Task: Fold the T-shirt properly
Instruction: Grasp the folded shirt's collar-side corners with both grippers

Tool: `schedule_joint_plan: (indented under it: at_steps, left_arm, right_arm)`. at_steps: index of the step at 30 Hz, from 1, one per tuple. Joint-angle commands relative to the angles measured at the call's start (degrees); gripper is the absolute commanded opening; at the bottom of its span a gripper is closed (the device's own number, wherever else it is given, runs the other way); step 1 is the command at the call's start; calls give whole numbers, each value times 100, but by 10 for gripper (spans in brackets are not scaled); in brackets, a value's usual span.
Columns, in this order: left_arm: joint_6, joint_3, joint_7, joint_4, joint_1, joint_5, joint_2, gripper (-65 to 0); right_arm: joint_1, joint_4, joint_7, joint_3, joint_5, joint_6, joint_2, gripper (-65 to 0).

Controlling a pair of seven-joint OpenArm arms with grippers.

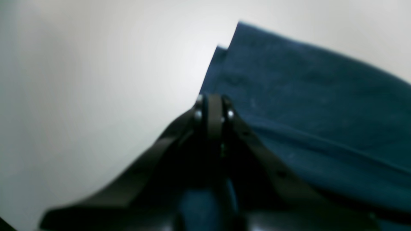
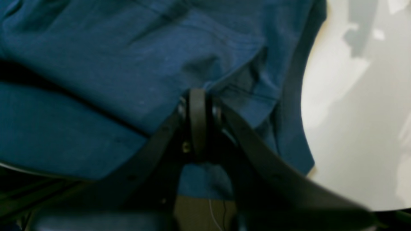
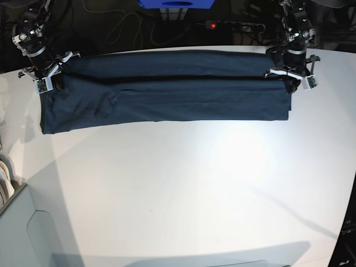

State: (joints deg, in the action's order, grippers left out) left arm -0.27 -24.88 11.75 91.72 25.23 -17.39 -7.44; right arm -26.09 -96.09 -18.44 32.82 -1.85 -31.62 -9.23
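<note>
Now, the plain dark navy-blue cotton T-shirt (image 3: 167, 92) lies stretched in a long band across the far side of the smooth white tabletop (image 3: 183, 194), running from the far left to the far right — and both arms are on it. One lengthwise fold is laid over, so a darker crease line runs along the band between its far and near edges.

At the far left of the base view, the right gripper (image 2: 198, 96) has its black jaws pressed together on the cloth; the wrist view shows fabric bunching into wrinkles right at the fingertips, with a hemmed edge just beside them and bare white table off to the right.

Over at the far right of the base view, the left gripper (image 1: 213, 102) is likewise pinched tight on the shirt's edge — its jaws meet with no gap showing, and in its wrist view two layered corners of blue cloth rise beyond the tips against the pale table.

Past the table's far edge, dark cables and a blue box (image 3: 176, 4) sit in shadow.
</note>
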Motion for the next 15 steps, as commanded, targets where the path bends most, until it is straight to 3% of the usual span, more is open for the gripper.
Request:
schedule_joint_plan:
  at_steps: [1, 7, 9, 13, 15]
  left_arm:
    - [14, -30, -151, 63, -5, -6, -51, -650]
    - [14, 5, -151, 54, -31, -6, -51, -650]
    - [14, 14, -151, 54, -40, -6, -51, -650]
    - [14, 14, -124, 54, -128, -6, -51, -567]
    - [14, -13, -124, 98, -101, -6, -51, -530]
  right_arm:
    - [-7, -92, 107, 37, 40, -43, -83, -648]
    - [64, -13, 55, 10, 31, -52, -171, -631]
    - [64, 14, 55, 10, 31, -52, -206, -566]
    - [20, -118, 99, 63, 40, -52, -215, -369]
    - [-86, -329, 107, 283, 84, -60, -189, -304]
